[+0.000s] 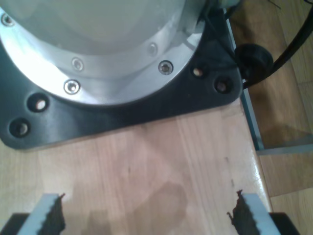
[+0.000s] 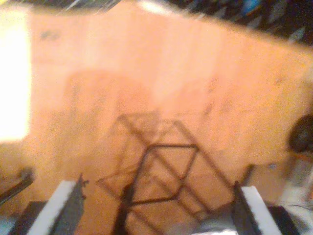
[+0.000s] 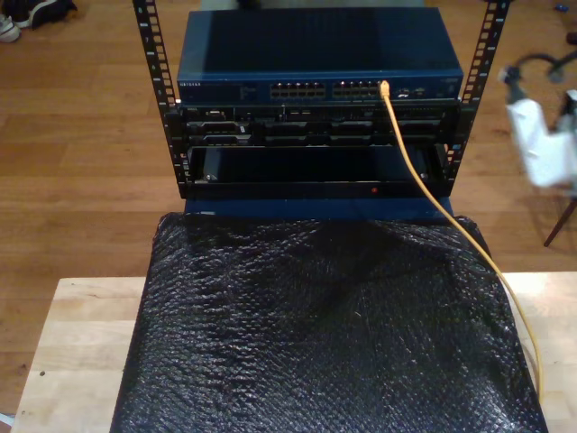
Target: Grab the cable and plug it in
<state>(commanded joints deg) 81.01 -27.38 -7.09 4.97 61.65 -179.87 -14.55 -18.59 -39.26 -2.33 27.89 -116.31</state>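
Note:
In the exterior view the yellow-orange cable (image 3: 469, 236) runs from a port on the blue switch (image 3: 315, 54), where its tip sits, down across the black mat toward the exterior view's lower right. My first gripper (image 1: 149, 215) is open above bare wooden table, facing an arm's black base plate (image 1: 122, 115). My second gripper (image 2: 159, 210) is open too, over blurred wooden floor with a wire-frame shadow. Nothing lies between either pair of fingers. A blurred white arm part (image 3: 541, 144) hangs at the exterior view's right edge; which arm it is I cannot tell.
A black rack (image 3: 315, 153) holds the switch and darker units below it. A black textured mat (image 3: 315, 334) covers most of the wooden table (image 3: 81, 343). A thick black cable (image 1: 288, 44) passes by the base plate and the table edge.

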